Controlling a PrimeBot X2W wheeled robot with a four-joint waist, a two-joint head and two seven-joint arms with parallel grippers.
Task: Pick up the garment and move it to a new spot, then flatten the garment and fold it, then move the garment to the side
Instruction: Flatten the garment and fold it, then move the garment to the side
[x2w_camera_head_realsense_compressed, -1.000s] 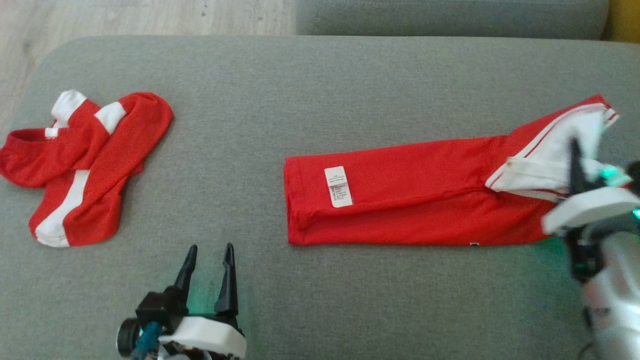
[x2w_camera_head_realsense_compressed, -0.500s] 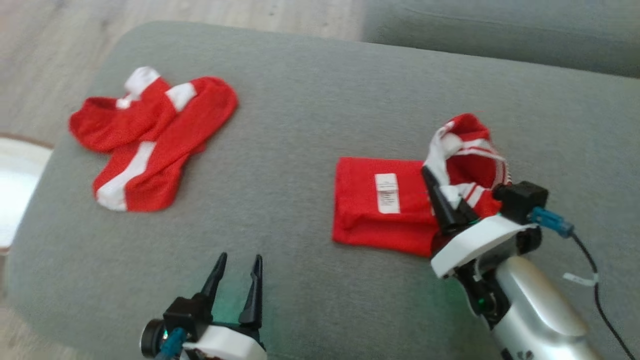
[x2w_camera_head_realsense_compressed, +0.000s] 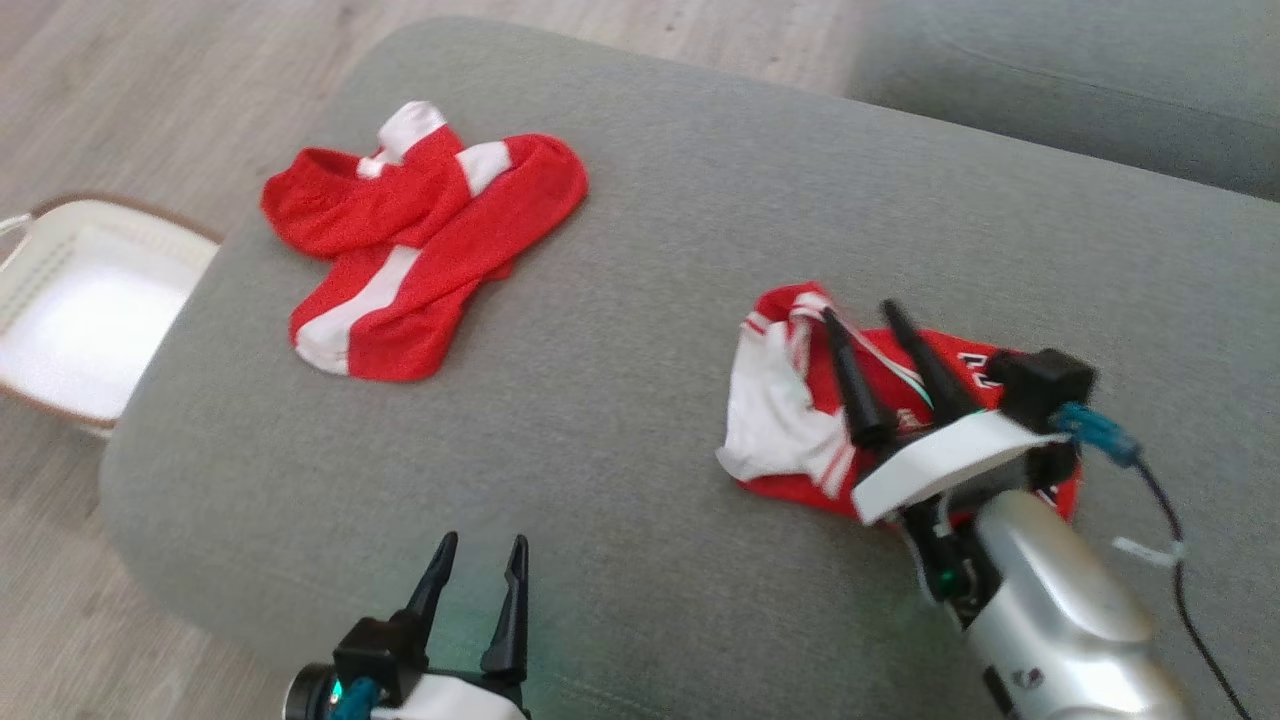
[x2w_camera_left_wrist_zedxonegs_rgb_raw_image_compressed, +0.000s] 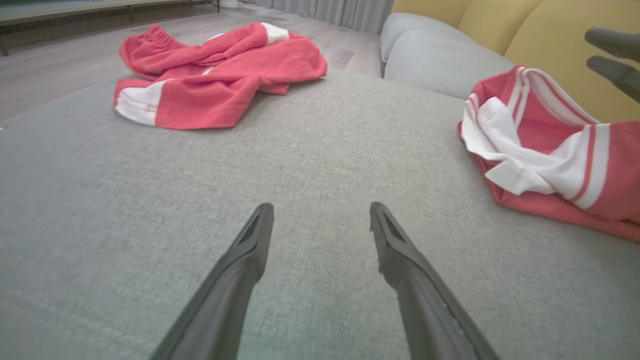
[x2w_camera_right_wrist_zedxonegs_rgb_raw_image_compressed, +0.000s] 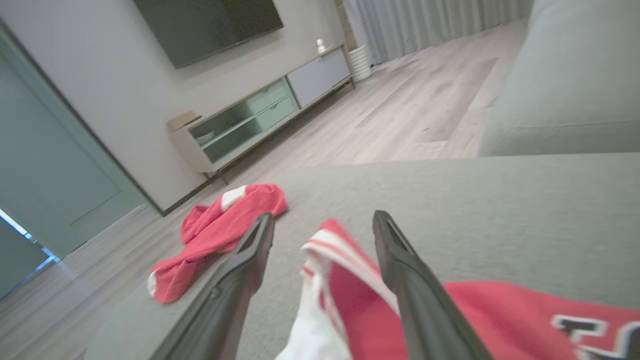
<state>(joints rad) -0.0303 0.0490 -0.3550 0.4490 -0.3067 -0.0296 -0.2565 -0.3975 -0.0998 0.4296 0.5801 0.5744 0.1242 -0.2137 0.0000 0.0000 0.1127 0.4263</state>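
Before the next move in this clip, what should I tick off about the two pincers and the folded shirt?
1. Right pincer open: ok.
2. Right pincer free of the shirt: cannot tell; a striped edge rises inside its gap.
3. Left pincer open and empty: ok.
4. Fold tidy: not ok; white cloth bunches at one end.
5. Shirt wholly on the sofa cushion: ok.
6. Other red garment apart from the shirt: ok.
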